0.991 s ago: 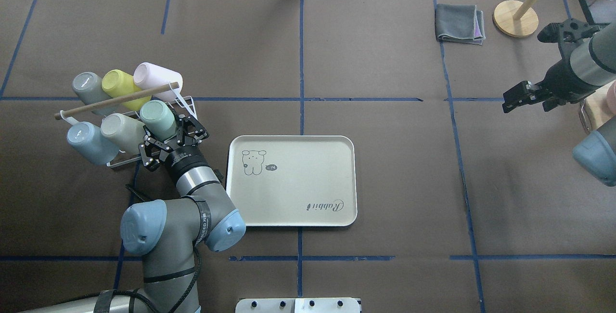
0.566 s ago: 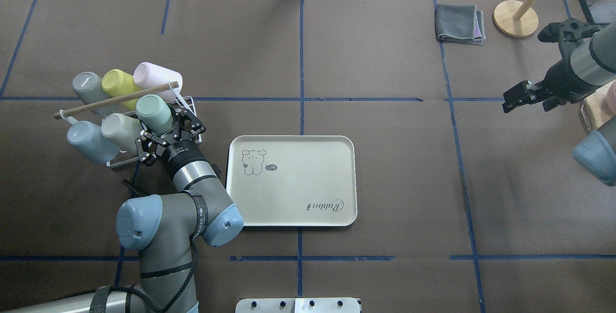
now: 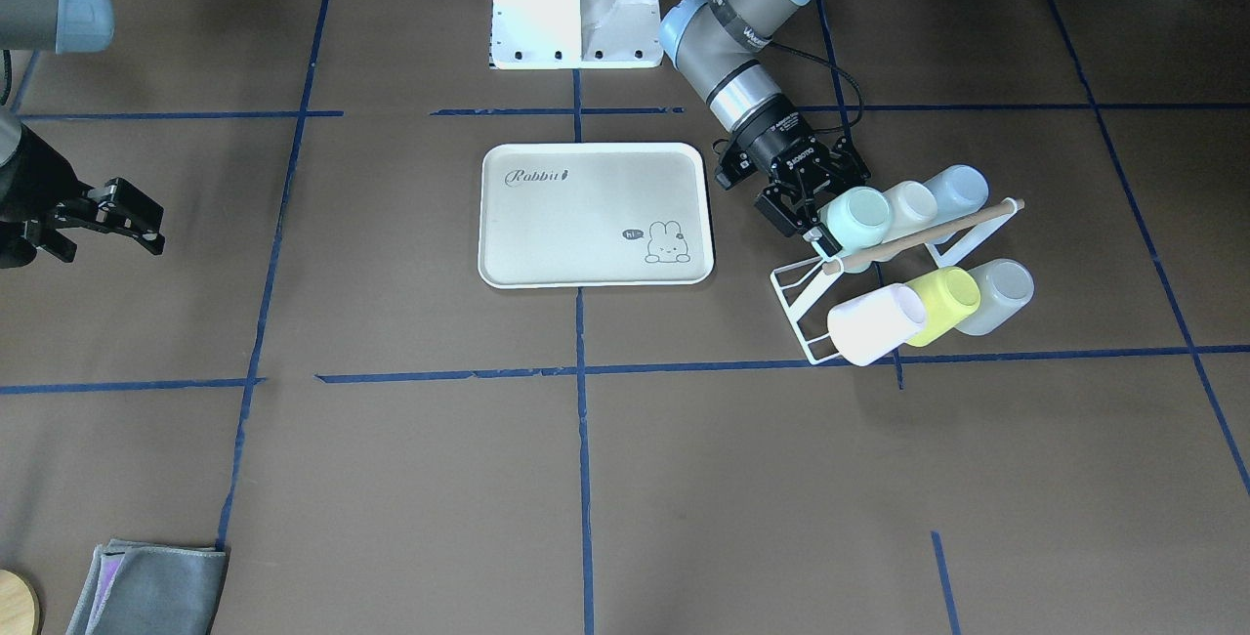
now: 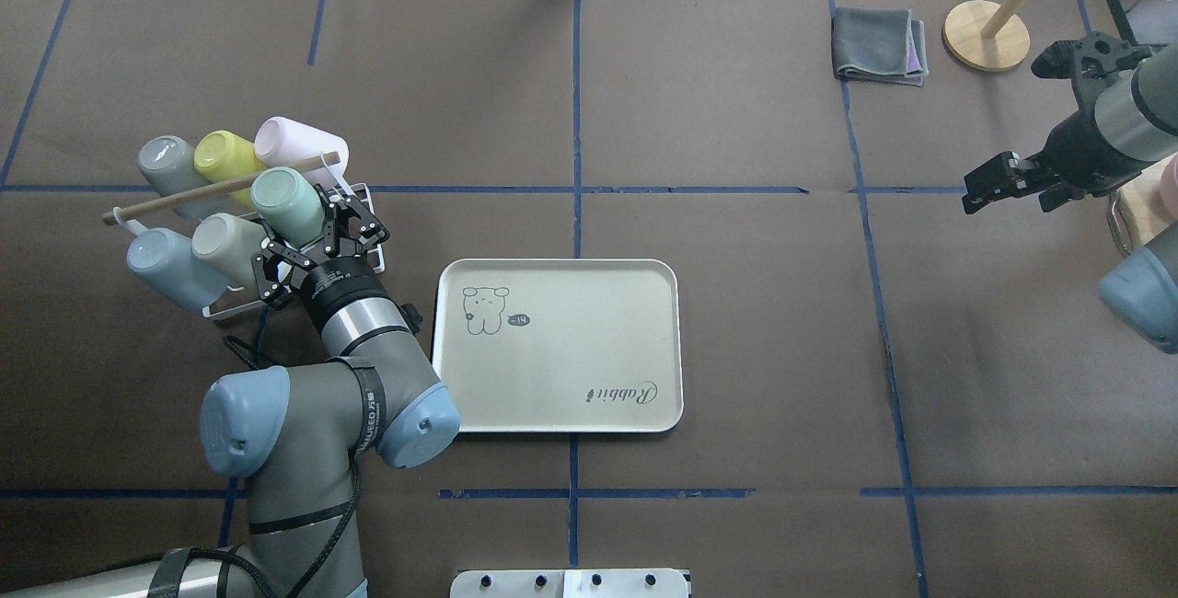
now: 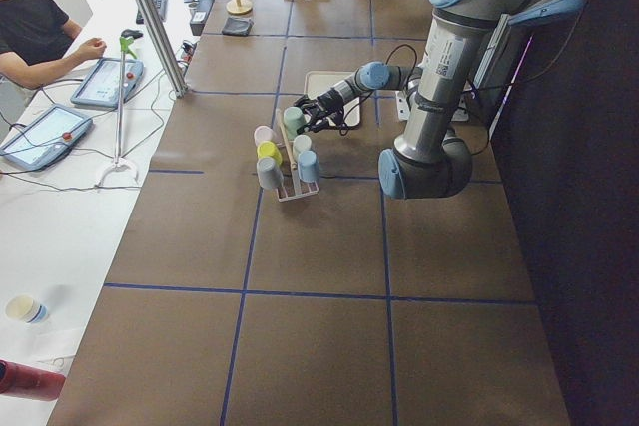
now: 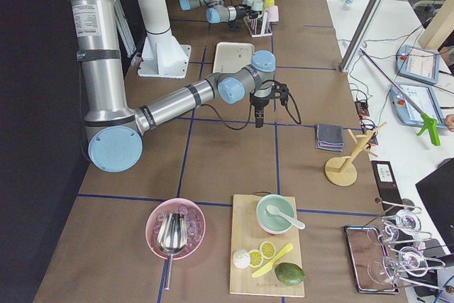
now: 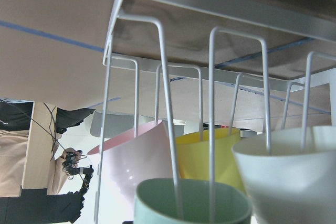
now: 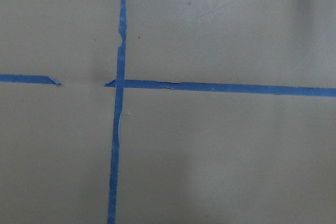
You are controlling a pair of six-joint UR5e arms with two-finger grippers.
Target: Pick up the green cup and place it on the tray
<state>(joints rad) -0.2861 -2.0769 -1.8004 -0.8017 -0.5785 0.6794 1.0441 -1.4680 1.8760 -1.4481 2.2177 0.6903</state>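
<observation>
Brown paper marked off with blue tape covers the counter (image 4: 736, 101). On it are counted one tray (image 4: 571, 350), one white wire rack (image 7: 210, 2) and six cups. Two tools are seen.

The left tool (image 4: 308, 232) is closed around the green cup (image 4: 287, 201), which is held tilted over the rack with its mouth toward the tool. Two prongs are seen inside that mouth, and a wooden dowel (image 4: 184, 199) crosses the cup's far end.

Just beside the tool's left finger a cream cup (image 4: 225, 248) is racked, then a pale blue cup (image 4: 170, 269). Beyond the dowel a grey cup (image 4: 170, 164), a yellow cup (image 4: 225, 156) and a pink cup (image 4: 294, 143) are racked.

The tray is laid flat just right of the tool's wrist.

The right tool (image 4: 985, 191) is held well apart, near a folded cloth (image 4: 879, 44); it is wide open.
</observation>
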